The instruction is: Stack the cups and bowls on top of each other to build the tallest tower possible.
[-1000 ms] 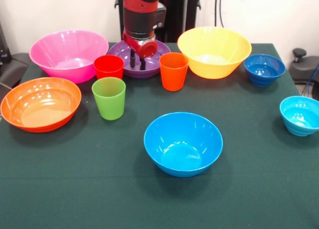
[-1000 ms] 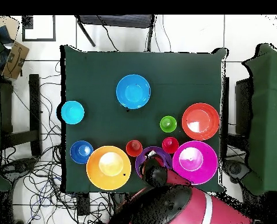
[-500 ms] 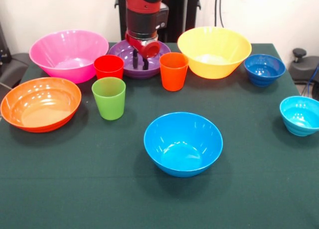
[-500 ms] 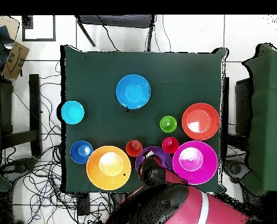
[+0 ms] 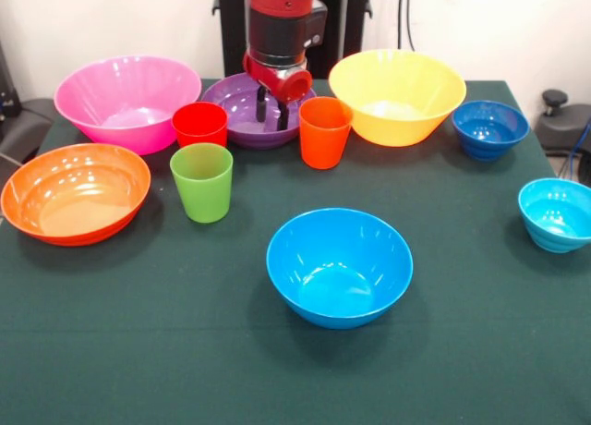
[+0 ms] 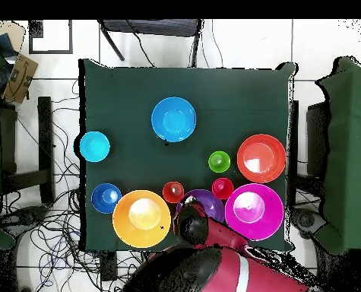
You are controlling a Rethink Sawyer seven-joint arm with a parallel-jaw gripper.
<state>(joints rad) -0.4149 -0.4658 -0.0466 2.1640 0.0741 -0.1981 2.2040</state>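
Observation:
My gripper (image 5: 271,112) hangs open over the right part of the purple bowl (image 5: 231,107), fingertips down inside it, holding nothing. The orange cup (image 5: 323,131) stands just right of it, the red cup (image 5: 200,125) and green cup (image 5: 201,180) to the left. The pink bowl (image 5: 127,97), orange bowl (image 5: 74,192), yellow bowl (image 5: 397,94) and blue bowl (image 5: 339,266) each stand alone on the cloth. Small dark blue (image 5: 489,129) and cyan (image 5: 556,214) bowls sit at the right. In the overhead view the arm (image 6: 206,262) covers part of the purple bowl (image 6: 210,204).
The dark green table (image 5: 185,351) has open cloth around the blue bowl and along the near edge. In the overhead view, chairs (image 6: 20,144) and cables lie on the floor beside the table (image 6: 236,99).
The gripper has shifted to the right across the purple bowl in the front view, towards the orange cup, and risen slightly. The purple bowl has shifted slightly towards the near edge, the orange cup slightly right and the red cup slightly left; the other bowls and the green cup have not moved.

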